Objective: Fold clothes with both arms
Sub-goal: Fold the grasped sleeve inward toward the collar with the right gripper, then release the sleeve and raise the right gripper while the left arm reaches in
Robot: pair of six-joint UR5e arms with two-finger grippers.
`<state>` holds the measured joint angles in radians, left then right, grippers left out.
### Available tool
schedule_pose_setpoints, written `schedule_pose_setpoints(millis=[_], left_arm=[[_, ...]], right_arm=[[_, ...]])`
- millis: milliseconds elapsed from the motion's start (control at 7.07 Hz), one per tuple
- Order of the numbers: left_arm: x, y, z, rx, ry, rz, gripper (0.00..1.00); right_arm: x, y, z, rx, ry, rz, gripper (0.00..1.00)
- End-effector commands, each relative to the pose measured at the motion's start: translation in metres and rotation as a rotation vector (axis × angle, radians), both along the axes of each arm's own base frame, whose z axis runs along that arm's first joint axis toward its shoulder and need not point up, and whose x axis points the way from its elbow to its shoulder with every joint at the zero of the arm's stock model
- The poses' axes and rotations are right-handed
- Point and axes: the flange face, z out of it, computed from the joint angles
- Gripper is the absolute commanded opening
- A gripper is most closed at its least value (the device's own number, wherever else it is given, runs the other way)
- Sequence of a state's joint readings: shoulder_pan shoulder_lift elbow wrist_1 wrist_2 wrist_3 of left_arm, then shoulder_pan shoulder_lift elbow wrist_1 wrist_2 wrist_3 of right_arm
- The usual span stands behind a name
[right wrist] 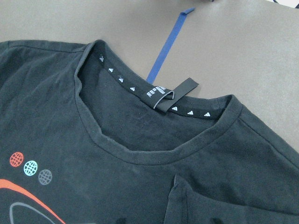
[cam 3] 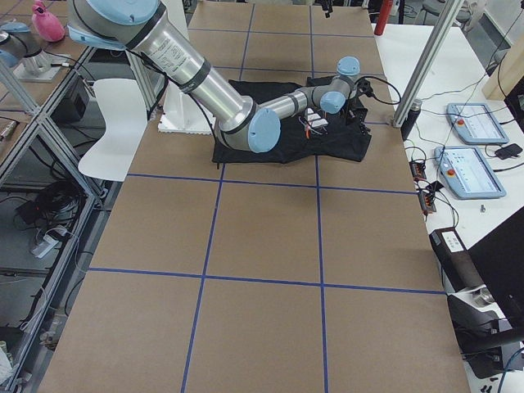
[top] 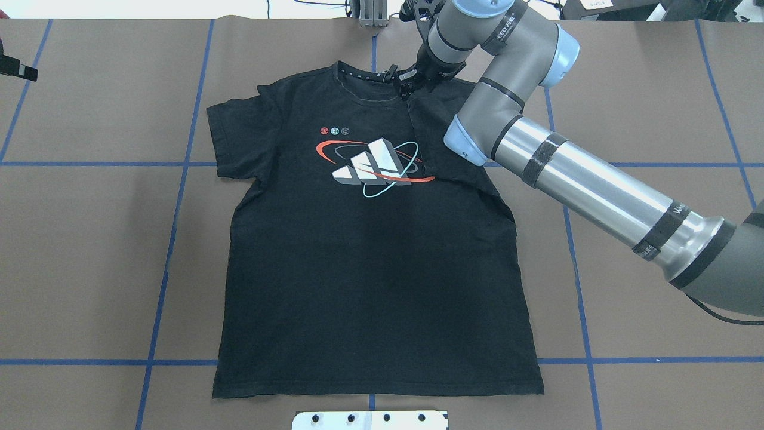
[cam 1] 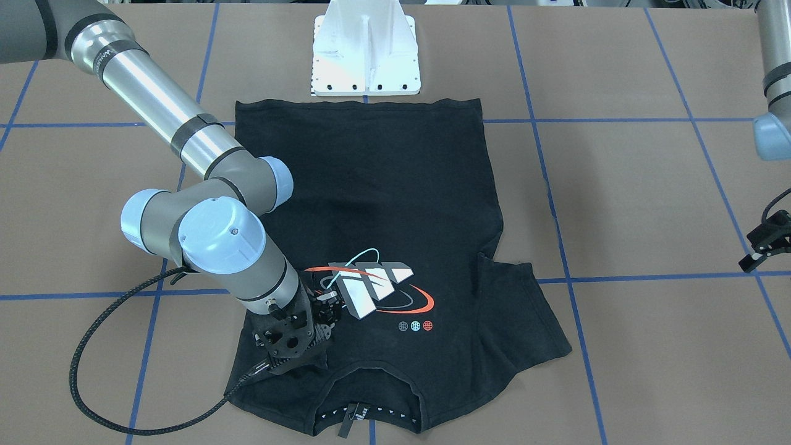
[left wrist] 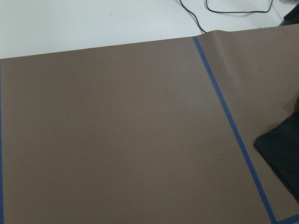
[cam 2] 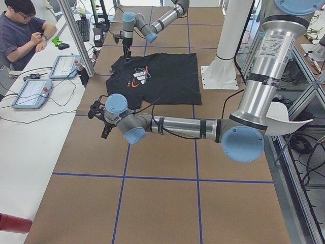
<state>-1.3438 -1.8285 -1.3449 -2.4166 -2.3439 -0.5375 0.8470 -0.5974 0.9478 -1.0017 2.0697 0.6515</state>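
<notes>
Your right gripper is above the black T-shirt, just beside the collar, at the shoulder. Its fingers are spread apart, and they do not pinch any cloth. Next to it, the sleeve on that side lies folded in over the chest. Its edge reaches the picture of blocks and rings. The other sleeve lies flat and sticks out. The shirt lies face up in the middle of the brown table, with its bottom edge near the white mount. Your left gripper is over bare table, well apart from the shirt. Its fingers are wide open.
</notes>
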Motion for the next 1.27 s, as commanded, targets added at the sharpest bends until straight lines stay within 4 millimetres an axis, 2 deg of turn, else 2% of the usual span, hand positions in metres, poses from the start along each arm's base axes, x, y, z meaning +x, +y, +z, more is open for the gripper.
schedule_pose_setpoints(millis=[0, 141, 283, 424, 566, 707, 849, 990, 1132], left_arm=[[0.001, -0.002, -0.002, 0.001, 0.001, 0.001, 1.0], [0.014, -0.004, -0.007, -0.007, 0.014, 0.005, 1.0], [0.042, -0.005, -0.028, -0.035, 0.078, -0.009, 1.0], [0.075, -0.009, -0.05, -0.048, 0.121, -0.026, 1.0], [0.129, -0.014, -0.08, -0.062, 0.138, -0.05, 1.0], [0.19, -0.017, -0.101, -0.072, 0.142, -0.08, 1.0], [0.241, -0.021, -0.115, -0.055, 0.14, -0.111, 1.0], [0.258, -0.038, -0.112, -0.032, 0.162, -0.152, 1.0], [0.266, -0.048, -0.09, -0.02, 0.17, -0.154, 1.0]], right_arm=[[0.037, -0.022, -0.002, -0.047, -0.03, 0.028, 1.0], [0.068, -0.036, -0.002, -0.086, -0.064, 0.019, 1.0], [0.103, -0.05, 0.001, -0.12, -0.103, 0.0, 1.0], [0.127, -0.056, 0.001, -0.147, -0.122, -0.005, 1.0], [0.14, -0.049, 0.008, -0.168, -0.11, 0.004, 1.0], [0.153, -0.04, 0.015, -0.161, -0.115, 0.012, 1.0], [0.165, -0.039, 0.03, -0.182, -0.106, 0.029, 1.0], [0.166, -0.039, 0.036, -0.198, -0.097, 0.037, 1.0], [0.166, -0.04, 0.035, -0.214, -0.085, 0.043, 1.0]])
